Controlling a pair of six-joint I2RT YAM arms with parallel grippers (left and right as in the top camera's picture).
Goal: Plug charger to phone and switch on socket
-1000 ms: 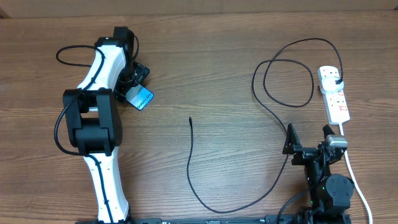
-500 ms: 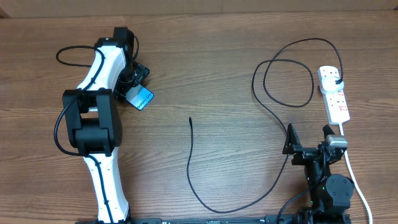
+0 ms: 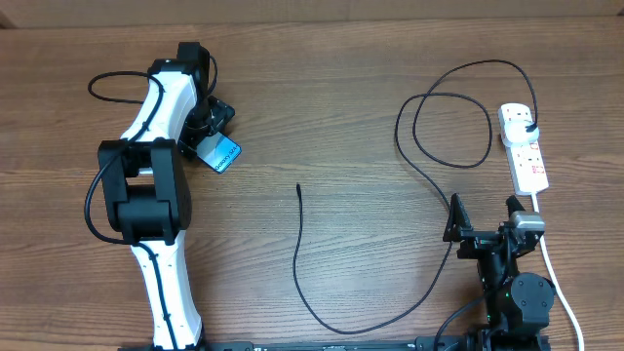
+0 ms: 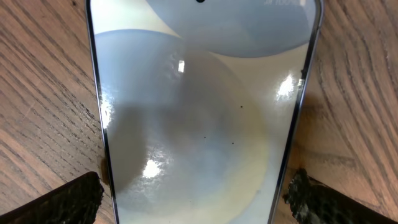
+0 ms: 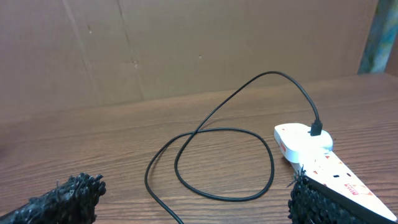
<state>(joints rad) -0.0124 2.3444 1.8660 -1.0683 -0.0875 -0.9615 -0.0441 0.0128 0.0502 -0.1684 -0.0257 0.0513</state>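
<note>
The phone (image 3: 224, 156) lies flat on the wooden table at the upper left, its light blue screen up. My left gripper (image 3: 209, 132) hangs right over it, open. In the left wrist view the phone (image 4: 199, 112) fills the frame, and the left gripper (image 4: 199, 205) has a fingertip on either side of the phone's edges, not pressing them. The charger cable (image 3: 304, 283) curves across the middle; its connector tip (image 3: 298, 187) lies free on the table. Its black plug (image 3: 527, 122) sits in the white socket (image 3: 525, 148) at the far right. My right gripper (image 3: 483, 216) is open near the front right, below the socket.
The charger cable (image 5: 211, 134) makes a loop on the table ahead of the right gripper (image 5: 186, 202), with the socket (image 5: 311, 146) and plug (image 5: 316, 129) to its right. The socket's white cord (image 3: 556, 278) runs towards the front edge past the right arm. A cardboard wall stands behind the table.
</note>
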